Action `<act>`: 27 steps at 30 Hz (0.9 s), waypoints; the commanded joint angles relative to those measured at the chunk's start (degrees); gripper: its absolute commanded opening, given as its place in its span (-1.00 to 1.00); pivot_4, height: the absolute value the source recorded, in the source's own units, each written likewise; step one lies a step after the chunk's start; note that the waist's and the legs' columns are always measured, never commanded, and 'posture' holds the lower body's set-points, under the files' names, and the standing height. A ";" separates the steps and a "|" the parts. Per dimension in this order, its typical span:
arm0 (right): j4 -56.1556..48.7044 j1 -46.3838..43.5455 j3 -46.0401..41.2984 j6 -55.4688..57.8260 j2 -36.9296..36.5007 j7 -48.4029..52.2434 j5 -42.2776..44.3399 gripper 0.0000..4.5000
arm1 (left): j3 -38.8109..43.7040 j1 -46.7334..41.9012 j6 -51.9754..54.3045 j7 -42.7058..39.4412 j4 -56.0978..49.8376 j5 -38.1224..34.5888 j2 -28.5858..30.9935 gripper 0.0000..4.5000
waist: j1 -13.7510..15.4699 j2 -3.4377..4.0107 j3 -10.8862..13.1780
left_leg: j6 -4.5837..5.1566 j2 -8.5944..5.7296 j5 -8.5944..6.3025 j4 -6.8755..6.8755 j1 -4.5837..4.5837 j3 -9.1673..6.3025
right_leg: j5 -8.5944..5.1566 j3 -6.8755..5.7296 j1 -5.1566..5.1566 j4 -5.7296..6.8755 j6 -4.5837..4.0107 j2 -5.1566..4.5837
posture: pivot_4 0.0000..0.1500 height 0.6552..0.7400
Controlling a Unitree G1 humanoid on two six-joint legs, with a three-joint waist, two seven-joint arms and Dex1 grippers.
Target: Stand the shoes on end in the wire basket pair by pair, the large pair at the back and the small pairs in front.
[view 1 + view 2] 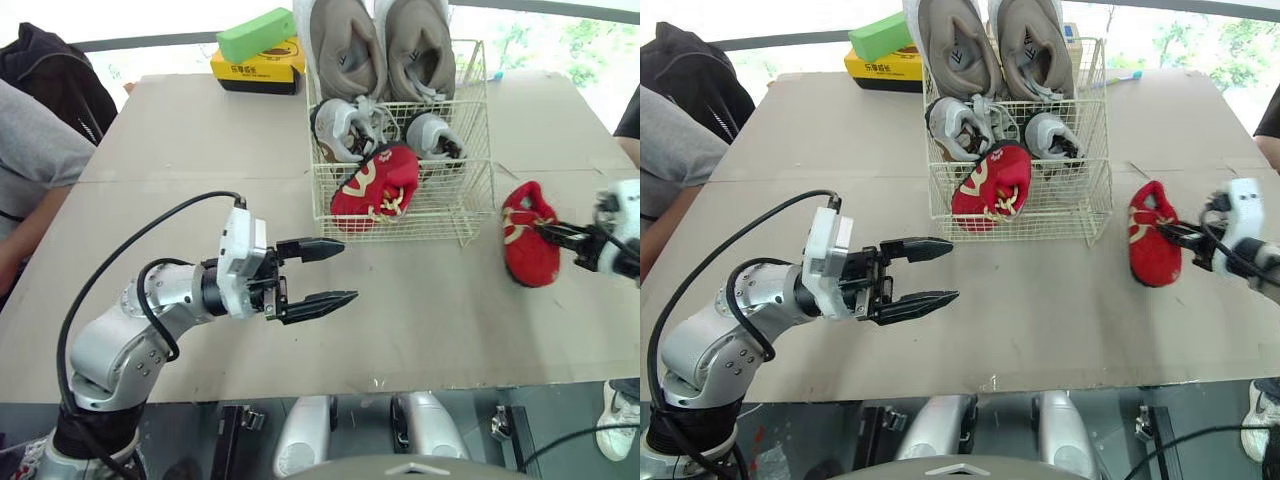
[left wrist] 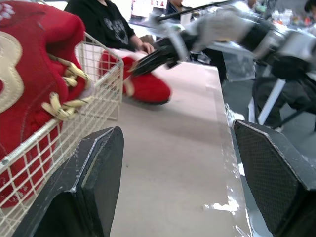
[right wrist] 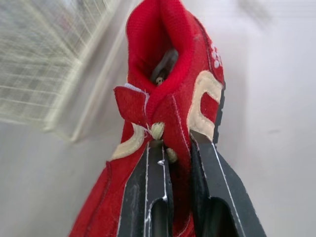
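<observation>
Brown cardboard covers the worktop (image 1: 200,140), with a yellow box (image 1: 255,68) and a green box (image 1: 255,33) stacked at its far edge and a person's grey sleeve (image 1: 30,160) at the left side. Right of the boxes stands the wire basket (image 1: 452,210). Two large tan shoes (image 1: 345,45) stand on end side by side along its far wall, soles facing out. In front of them are two small grey sneakers (image 1: 340,130), also side by side. One basketed red shoe (image 1: 375,185) leans against the near wall at the left, its laces poking through the wire.

Right of the basket, above the worktop and just apart from it, hangs the other red shoe (image 1: 530,235). The right end effector (image 1: 552,232) reaches in from the right and is clamped on the upper near its opening, one finger either side of the red fabric. The left end effector (image 1: 347,270) hangs over the worktop near and left of the basket, fingers spread wide apart, holding nothing, pointing right towards the other red shoe.
</observation>
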 commanded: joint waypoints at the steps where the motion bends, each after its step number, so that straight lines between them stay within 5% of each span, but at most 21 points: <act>1: -18.15 -1.83 -10.78 -6.55 6.36 -5.73 11.36 -0.98 | 0.75 -0.74 0.41 1.47 -0.49 -2.43 -1.08 0.70 | -1.16 0.02 -0.01 | 0.00 0.00 0.00 -0.02 0.06 0.02 | 0.00 0.05 0.03 0.05 0.00 -0.01 | 1.00 1.00; 6: -26.19 -7.71 1.66 -19.01 14.92 -14.80 0.41 -0.98 | 2.13 -0.55 -0.68 9.64 -0.09 -1.07 -5.79 0.70 | -2.31 -0.04 -0.03 | -0.01 0.01 0.00 -0.03 0.74 0.10 | -0.01 0.19 0.54 0.04 -0.01 0.17 | 1.00 1.00; 12: -11.12 -11.06 19.92 -48.30 29.04 -17.98 -22.42 -0.98 | 4.19 0.35 0.29 3.94 1.45 -7.00 -4.19 0.70 | -2.39 -0.09 -0.06 | -0.05 0.05 0.02 -0.06 0.67 0.16 | 0.00 0.28 0.36 0.09 -0.05 0.34 | 1.00 1.00; 19: 10.81 -6.54 25.56 -72.25 33.52 -16.39 -30.23 -0.98 | 7.44 1.91 1.28 6.39 -0.88 -9.99 -3.01 0.70 | -1.99 -0.12 -0.08 | -0.16 0.00 0.08 -0.16 0.50 0.21 | 0.00 0.22 0.27 -0.01 -0.03 -0.06 | 1.00 1.00; 27: 17.64 4.46 30.45 -77.84 34.58 -13.14 -29.02 -0.98 | 6.04 0.55 5.82 20.74 -12.86 -17.16 -2.55 0.70 | -1.96 -0.28 -0.20 | -0.10 0.01 0.05 -0.15 0.67 0.07 | 0.00 0.12 0.43 0.10 -0.05 -0.13 | 1.00 1.00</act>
